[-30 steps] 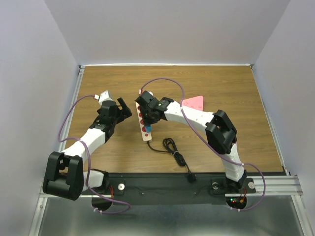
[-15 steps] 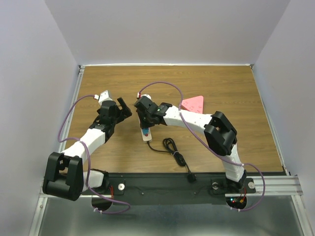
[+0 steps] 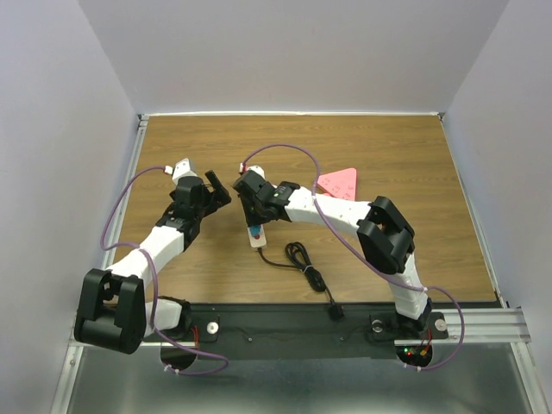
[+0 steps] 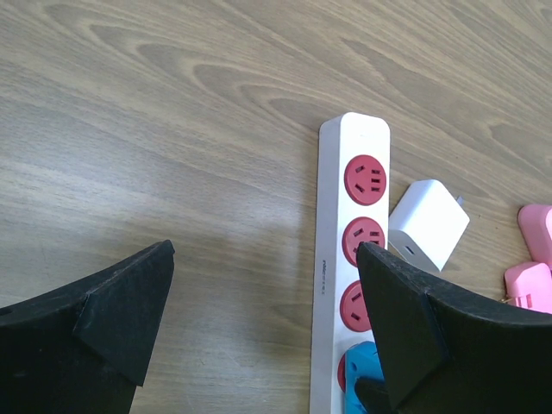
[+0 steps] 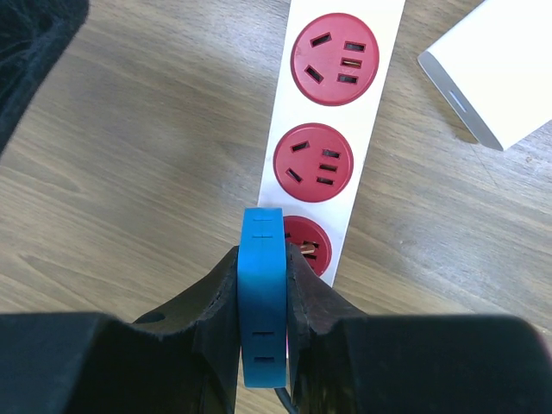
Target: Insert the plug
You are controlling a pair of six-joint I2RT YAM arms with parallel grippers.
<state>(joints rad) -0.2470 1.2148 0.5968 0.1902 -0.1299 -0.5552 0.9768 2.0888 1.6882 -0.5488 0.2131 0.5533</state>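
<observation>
**Plug gripped and brought to the strip; seating not confirmed**

Nearest the arm bases, a thin black cable (image 3: 302,259) is seen coiled on the brown wooden table (image 3: 414,233), close to the near end of the long white power strip (image 5: 326,113).

Just beyond that end, the flat blue plug (image 5: 261,250) is held edge-on by the right claw (image 5: 263,297). The claw is closed tight on it, one black finger pressed to each flat face. The plug is positioned over a round red socket (image 5: 312,248), part of which shows beside the blue body, with its slots visible. Whether the prongs have entered cannot be told, since they are hidden under the plug and the fingers.

The pick-up and the carry to the strip are therefore judged done. What is left is judged to be the final lining-up over the slots, the push down until the plug sits flush, and the release.

To the left of the strip, the left claw (image 4: 266,259) is spread fully wide and nothing is held in it; the strip is not touched by it.

Farther along the strip, free red sockets are left uncovered. A white charger block (image 4: 429,224) lies just to the right of them, close beside the strip. Pink plastic pieces (image 4: 535,259) are seen farther right.
</observation>
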